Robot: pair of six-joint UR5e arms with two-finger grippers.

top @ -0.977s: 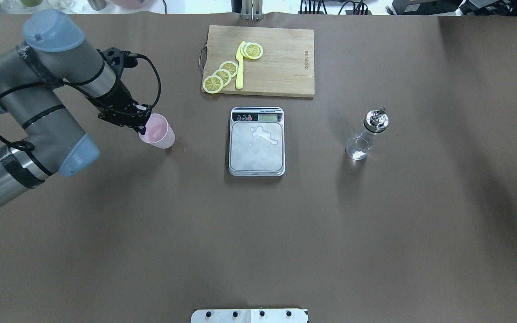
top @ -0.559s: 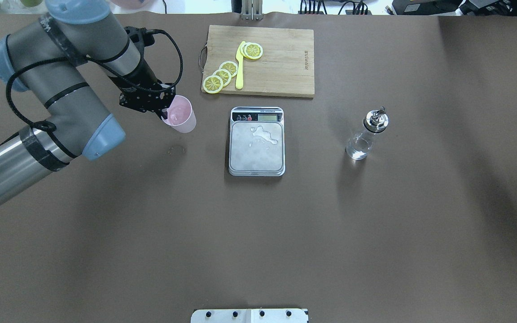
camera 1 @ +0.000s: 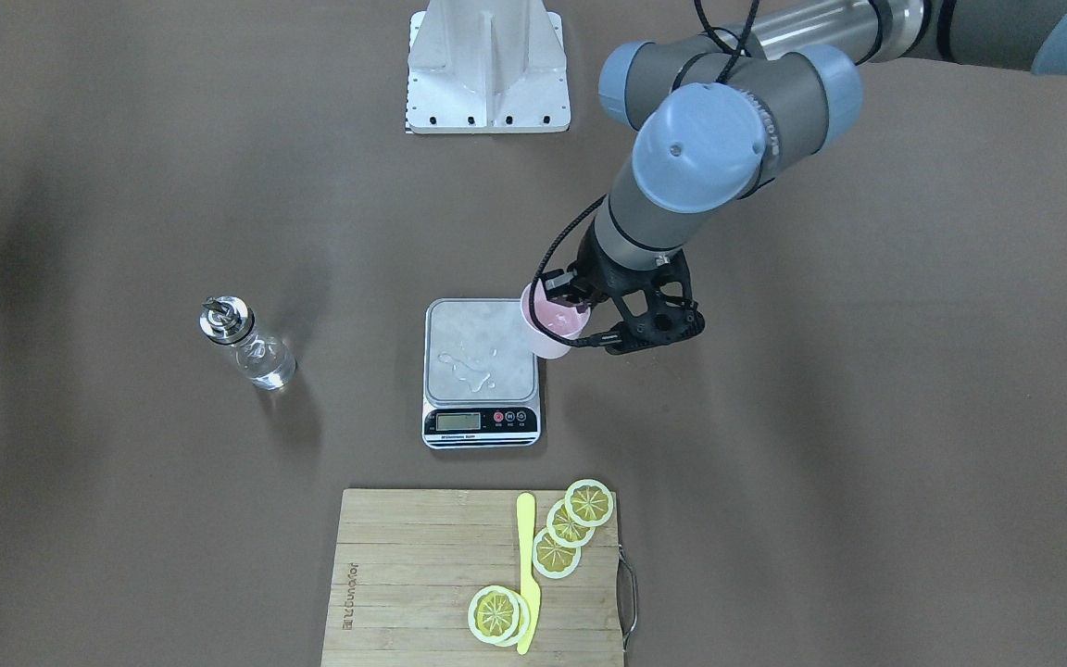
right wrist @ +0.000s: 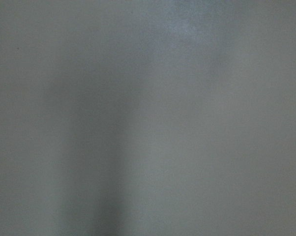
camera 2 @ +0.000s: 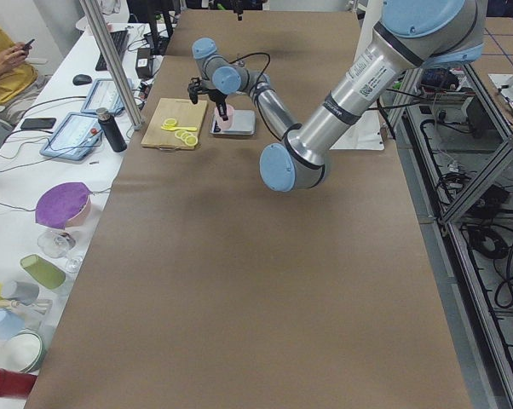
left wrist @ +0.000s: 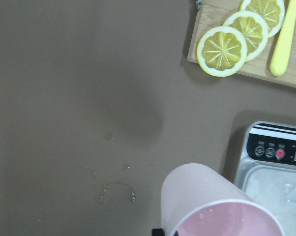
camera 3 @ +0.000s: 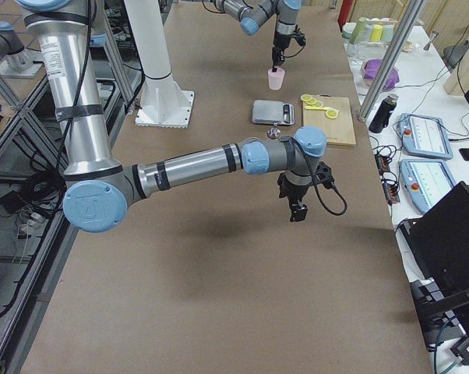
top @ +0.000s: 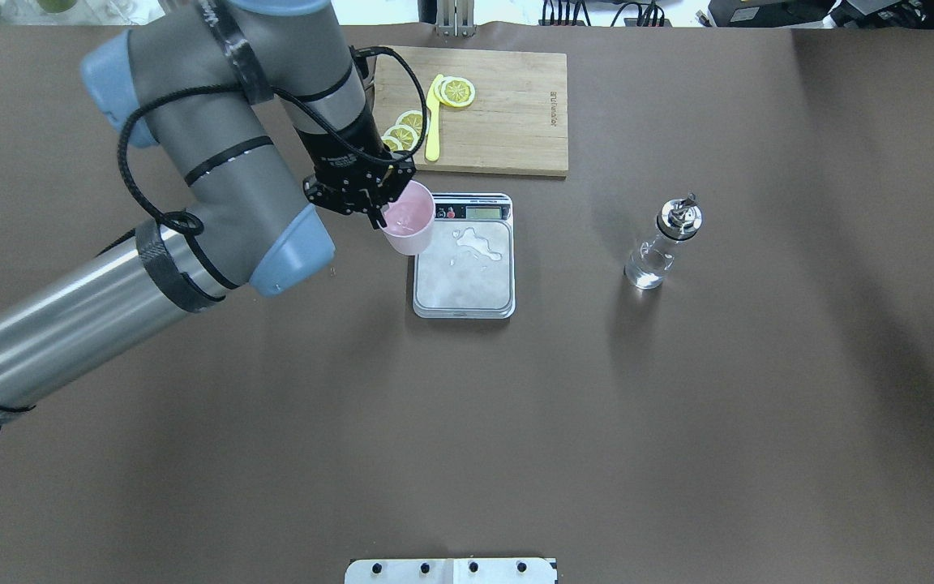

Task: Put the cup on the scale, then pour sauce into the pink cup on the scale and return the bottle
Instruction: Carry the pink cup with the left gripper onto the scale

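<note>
- My left gripper [top: 379, 216] is pinched shut on the rim of the cup [top: 410, 227]. The cup hangs right at the left edge of the scale [top: 467, 285] and looks lifted off the table [top: 467, 422], not over the platform yet.
- My right gripper [camera 3: 297, 204] hangs way off on the other side. I honestly can't tell if it's open or closed.
- The bottle [top: 661, 247] stands upright on the table to the right of the scale, well apart from it.
- Worry #1: if I come across too low, the cup's base could clip the scale's raised edge and shove the whole scale.
- Worry #2: there's a puddle [top: 479, 243] on the platform (clear stuff, up near the display end). A light cup set on a wet film could skate when I let go.
- Worry #3: I'm only holding one side of the rim, and I can't tell if the cup hangs plumb. It could land on its bottom edge and wobble over.
- Worry #4: setting it down too near the platform's edge means any nudge tips it off.
</note>
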